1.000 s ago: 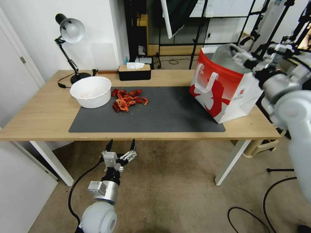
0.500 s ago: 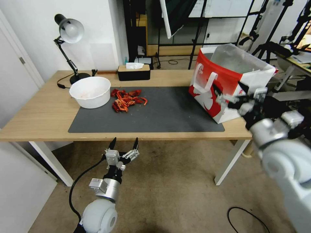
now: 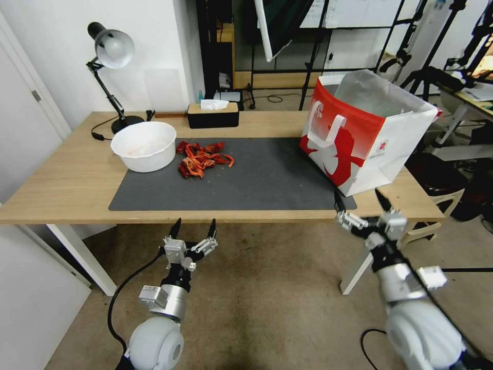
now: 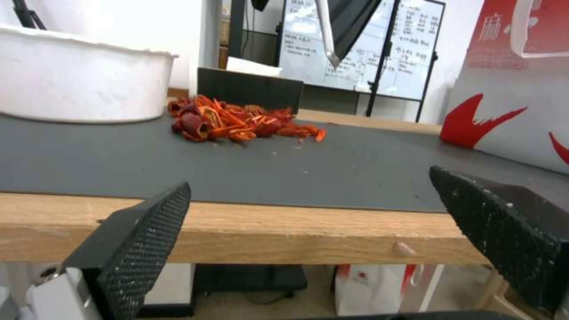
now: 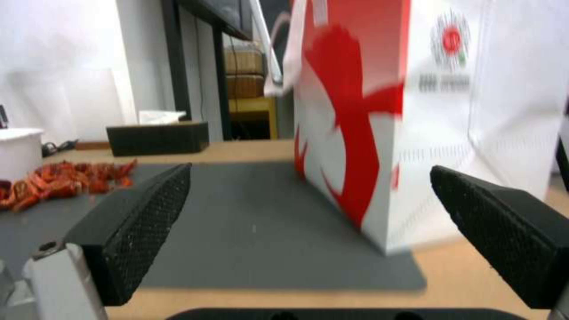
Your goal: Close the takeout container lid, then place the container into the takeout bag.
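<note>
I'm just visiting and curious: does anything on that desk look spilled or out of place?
Yes: a loose heap of red scraps lies straight on the dark mat, beside the white bowl rather than in it. The takeout bag stands upright.

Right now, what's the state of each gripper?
Left gripper: open, holding nothing, in front of the table edge.
Right gripper: open, holding nothing, at the table's front edge near the takeout bag.

Only the character 麻 can be read: the boxy red-and-white paper takeout bag (image 5: 379, 133) bears it and a round red logo with blurred print, and a far whiteboard (image 4: 355, 49) holds illegible writing.
</note>
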`<state>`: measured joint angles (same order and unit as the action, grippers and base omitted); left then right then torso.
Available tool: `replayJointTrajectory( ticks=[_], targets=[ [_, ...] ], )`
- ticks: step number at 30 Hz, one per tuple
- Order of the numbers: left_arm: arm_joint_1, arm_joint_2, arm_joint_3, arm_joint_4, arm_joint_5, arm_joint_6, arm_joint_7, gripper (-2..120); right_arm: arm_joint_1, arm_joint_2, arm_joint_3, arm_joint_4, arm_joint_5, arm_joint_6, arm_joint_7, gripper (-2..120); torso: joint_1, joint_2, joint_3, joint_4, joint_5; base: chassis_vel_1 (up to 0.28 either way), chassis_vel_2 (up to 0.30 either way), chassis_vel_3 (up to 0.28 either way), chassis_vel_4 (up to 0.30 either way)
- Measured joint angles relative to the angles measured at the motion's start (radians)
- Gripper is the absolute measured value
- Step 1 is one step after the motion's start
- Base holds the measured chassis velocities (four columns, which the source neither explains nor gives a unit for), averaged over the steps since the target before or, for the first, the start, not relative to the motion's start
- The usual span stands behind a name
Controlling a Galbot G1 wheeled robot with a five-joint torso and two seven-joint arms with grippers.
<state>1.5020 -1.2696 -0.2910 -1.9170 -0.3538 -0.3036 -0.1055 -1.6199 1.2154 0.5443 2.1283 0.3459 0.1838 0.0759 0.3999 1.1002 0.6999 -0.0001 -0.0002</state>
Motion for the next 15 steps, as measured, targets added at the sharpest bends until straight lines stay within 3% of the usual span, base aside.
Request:
replayJointTrajectory(
  ticks=[15],
  targets=[
    [0.033, -0.001, -0.040, 0.030, 0.012, -0.054, 0.019, 100, -0.017, 0.086, -0.042, -0.087, -0.010, 0.029, 0.022, 100, 0.000, 0.000, 0.000, 0.0001, 0.0001, 0.000, 0.000, 0.000, 0.000]
  ],
)
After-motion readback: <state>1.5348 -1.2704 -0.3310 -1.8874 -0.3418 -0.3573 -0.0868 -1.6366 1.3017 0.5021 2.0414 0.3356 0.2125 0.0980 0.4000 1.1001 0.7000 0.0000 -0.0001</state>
